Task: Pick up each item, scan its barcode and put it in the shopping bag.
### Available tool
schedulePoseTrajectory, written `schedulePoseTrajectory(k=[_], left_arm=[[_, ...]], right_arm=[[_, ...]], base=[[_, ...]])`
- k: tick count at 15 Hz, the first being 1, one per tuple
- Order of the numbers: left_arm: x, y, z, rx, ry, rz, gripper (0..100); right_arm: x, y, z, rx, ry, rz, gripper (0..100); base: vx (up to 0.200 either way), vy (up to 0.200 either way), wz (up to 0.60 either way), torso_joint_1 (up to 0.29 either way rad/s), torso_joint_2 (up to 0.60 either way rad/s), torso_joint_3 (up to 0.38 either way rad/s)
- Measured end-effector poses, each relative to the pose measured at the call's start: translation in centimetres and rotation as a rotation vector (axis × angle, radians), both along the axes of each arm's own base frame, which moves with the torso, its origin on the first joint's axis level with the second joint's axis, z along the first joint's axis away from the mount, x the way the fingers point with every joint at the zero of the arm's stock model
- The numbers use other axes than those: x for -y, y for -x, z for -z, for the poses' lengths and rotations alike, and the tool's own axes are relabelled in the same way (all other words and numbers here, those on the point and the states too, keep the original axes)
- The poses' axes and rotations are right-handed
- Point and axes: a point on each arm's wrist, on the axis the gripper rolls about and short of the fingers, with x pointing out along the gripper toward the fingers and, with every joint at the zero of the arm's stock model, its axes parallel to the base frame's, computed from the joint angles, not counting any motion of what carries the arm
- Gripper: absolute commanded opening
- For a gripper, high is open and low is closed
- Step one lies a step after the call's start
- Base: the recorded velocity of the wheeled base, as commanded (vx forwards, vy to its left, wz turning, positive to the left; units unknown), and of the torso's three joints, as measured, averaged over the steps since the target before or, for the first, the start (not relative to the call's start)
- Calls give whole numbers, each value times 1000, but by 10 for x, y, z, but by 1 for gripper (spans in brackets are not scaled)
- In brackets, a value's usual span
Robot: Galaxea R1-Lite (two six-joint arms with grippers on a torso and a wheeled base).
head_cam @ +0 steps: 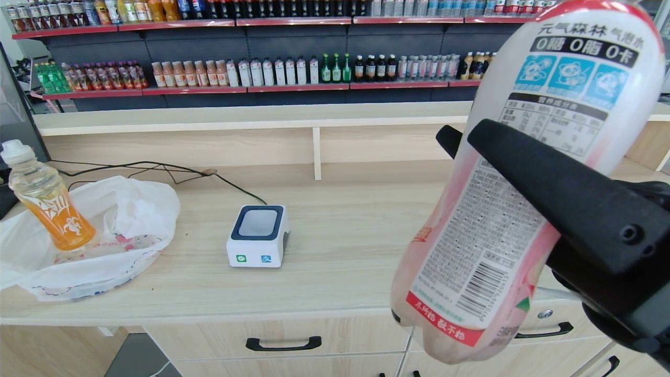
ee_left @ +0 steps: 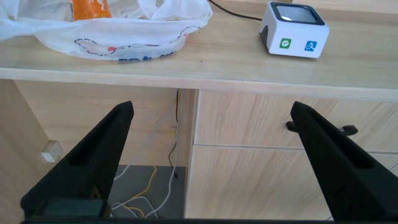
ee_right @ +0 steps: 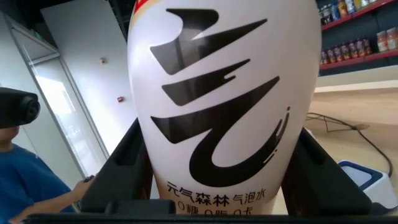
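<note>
Between right gripper [head_cam: 463, 139] fingers: pink-white bottle [head_cam: 481, 262] is sitting clamped, barcode label showing.
Left of it: scanner [head_cam: 257, 235] and shopping bag [head_cam: 131, 209] are resting.
Left gripper [ee_left: 211, 162]: fingers are standing apart.

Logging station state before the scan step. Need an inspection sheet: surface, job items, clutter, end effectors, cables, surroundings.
Surface: light wood counter, drawers beneath.
Job's things: pink-and-white bottle held up off the counter, barcode facing the head camera; orange drink bottle leaning inside the shopping bag; scanner mid-counter, window up.
Clutter: nothing seen.
End effectors: right end effector shut on the pink-and-white bottle; left end effector open, empty, low in front of the drawers.
Cables: black cable runs behind the bag to the scanner; loose wires under the counter.
Surroundings: shelves of bottled drinks behind.
</note>
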Motion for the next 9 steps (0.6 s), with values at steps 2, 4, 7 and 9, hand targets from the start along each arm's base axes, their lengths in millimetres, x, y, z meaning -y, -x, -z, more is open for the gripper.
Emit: schedulePoseTrajectory(k=[2,4,7,9], left_arm=[[0,0,0,0,0,0,100],[0,0,0,0,0,0,100],[0,0,0,0,0,0,100],[0,0,0,0,0,0,100]], right_arm=[[0,0,0,0,3,-3,0],[-1,0,1,-2,5,-5,0],[-2,-1,2,1,11,0,0],[-3,-2,3,3,14,3,0]], base=[[0,0,0,0,0,0],[0,0,0,0,0,0],[0,0,0,0,0,0],[0,0,0,0,0,0]])
